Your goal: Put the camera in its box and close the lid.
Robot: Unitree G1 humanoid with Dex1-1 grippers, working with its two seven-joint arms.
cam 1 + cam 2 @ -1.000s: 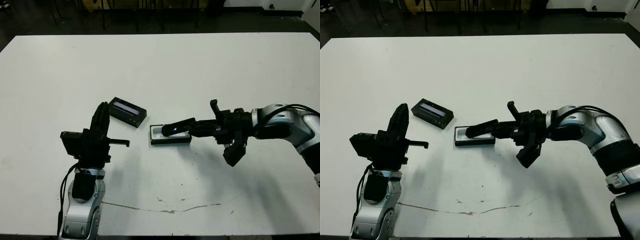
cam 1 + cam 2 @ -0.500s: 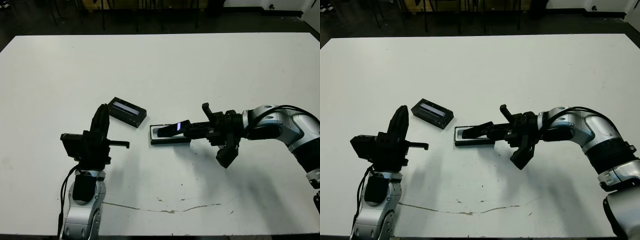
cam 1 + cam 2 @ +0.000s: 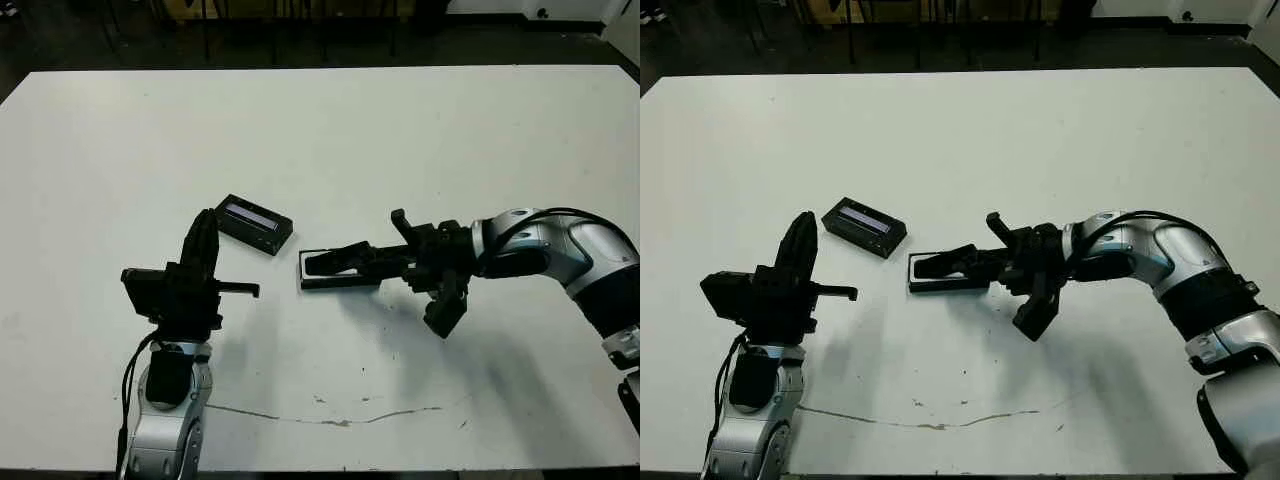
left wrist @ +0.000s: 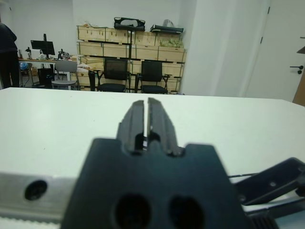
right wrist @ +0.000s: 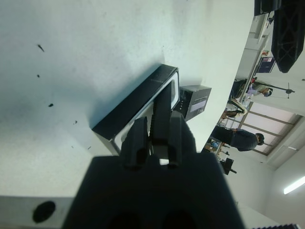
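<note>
Mid-frame, the box (image 3: 340, 276) has bare table (image 3: 400, 130) all round; lid (image 3: 254, 222) sits upper left. Right gripper (image 3: 335, 263) pinches the camera (image 5: 161, 112) over the box — left gripper (image 4: 146, 110) nearly closed, empty.

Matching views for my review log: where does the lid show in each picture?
Left eye: lid left of centre, beside the box.
Right eye: left of centre, same spot.
Left wrist: not in it.
Right wrist: grey block beyond the box.
Shared landmark: the box.
</note>
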